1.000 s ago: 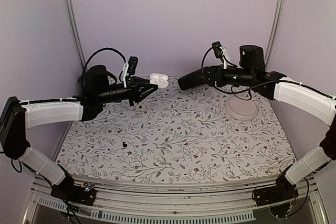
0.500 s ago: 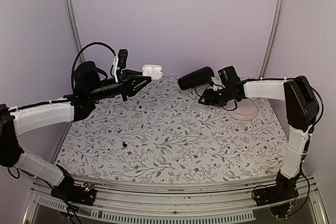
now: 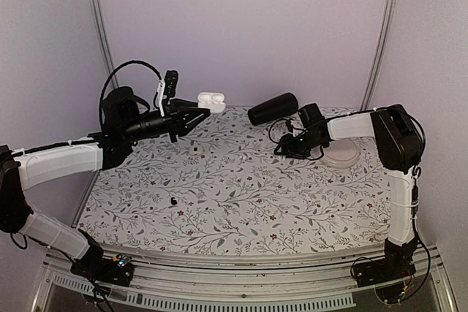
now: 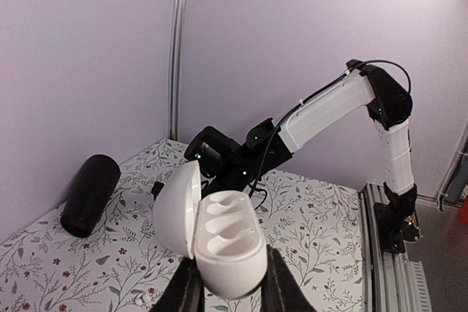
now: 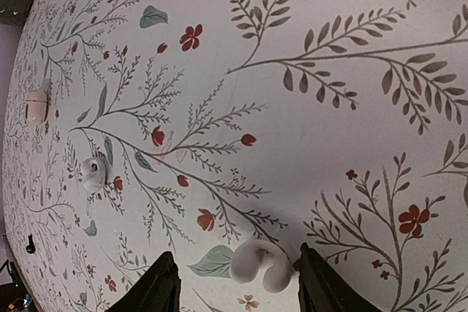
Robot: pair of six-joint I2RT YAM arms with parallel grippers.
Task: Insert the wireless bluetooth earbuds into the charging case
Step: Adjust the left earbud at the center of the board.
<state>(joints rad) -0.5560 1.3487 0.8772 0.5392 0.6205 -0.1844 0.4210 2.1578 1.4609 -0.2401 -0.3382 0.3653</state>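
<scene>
The charging case (image 4: 230,253) is pinched between the fingers of my left hand (image 4: 228,286) and held up off the surface (image 3: 248,195). Its lid is swung open (both sockets show bare). From above it hangs to the left of the black cylinder (image 3: 272,109), about level with it and close to the back wall. One of the wireless bluetooth earbuds (image 5: 261,262) lies on the surface on the near side of that cylinder, between the spread fingers of my right hand (image 5: 235,255). That hand is open and low over the flowered print. The bud sits nearer one finger than the other, and I cannot tell whether it touches that finger. A second earbud (image 5: 93,173) lies farther off, to the left of the cylinder and nearer my bases, well clear of both hands. Farther left again is the white round lump (image 3: 194,149), on the surface under the raised case (its dark spot shows from above). The tiny black bit (image 3: 173,200) lies well apart from the cylinder, left of it and toward the near edge. The pale round dish (image 3: 338,155) rests to the right of the cylinder and a little nearer, just beside my right forearm.
</scene>
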